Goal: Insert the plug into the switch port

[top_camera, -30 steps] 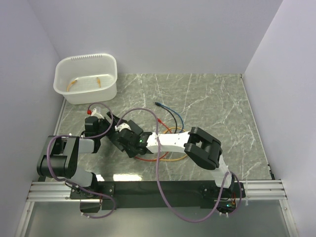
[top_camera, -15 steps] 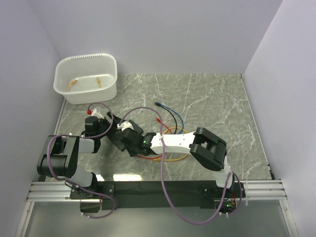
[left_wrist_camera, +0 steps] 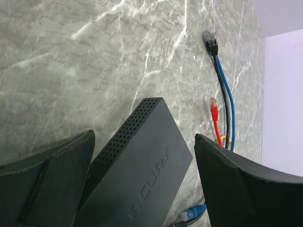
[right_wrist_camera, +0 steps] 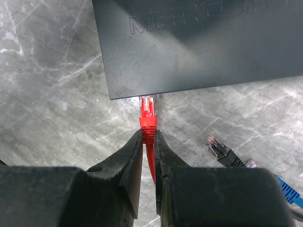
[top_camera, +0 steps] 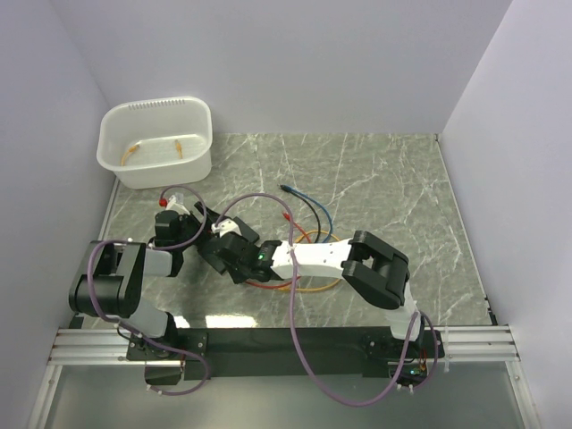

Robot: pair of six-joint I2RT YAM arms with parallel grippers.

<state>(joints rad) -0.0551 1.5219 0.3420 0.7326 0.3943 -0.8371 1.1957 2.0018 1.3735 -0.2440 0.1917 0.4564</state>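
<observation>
Fingers (right_wrist_camera: 127, 165) of the right gripper (right_wrist_camera: 148, 136) are pressed in on the rear of the red plug (right_wrist_camera: 147, 113), pinching its boot just where the red cable leaves it; the plug points straight away from the wrist, and its clear tip meets the near edge of the switch (right_wrist_camera: 199, 47), close to that edge's left corner; the sockets are hidden under the lid from this angle, so whether the tip sits inside a port cannot be told. The switch is a flat matte-black box with raised lettering on its lid, lying on the grey marbled table (right_wrist_camera: 47, 94); to the right of the pinched plug, a black plug (right_wrist_camera: 215, 147) and a blue plug (right_wrist_camera: 284, 189) lie loose on the table, apart from the switch.

At the switch's other end the left gripper (left_wrist_camera: 144, 142) has its fingers (left_wrist_camera: 52, 184) spread wide, one on each side of the box; bare table shows between the box and the finger at the picture's right; whether the other finger touches the box cannot be told. Beyond that end a spare red plug (left_wrist_camera: 214, 108) lies free on the table beside a blue and a black cable.

From above, both wrists meet over the switch in the table's near-left part and cover most of it; the white tub (top_camera: 201, 147) sits at the far-left corner, well apart.
</observation>
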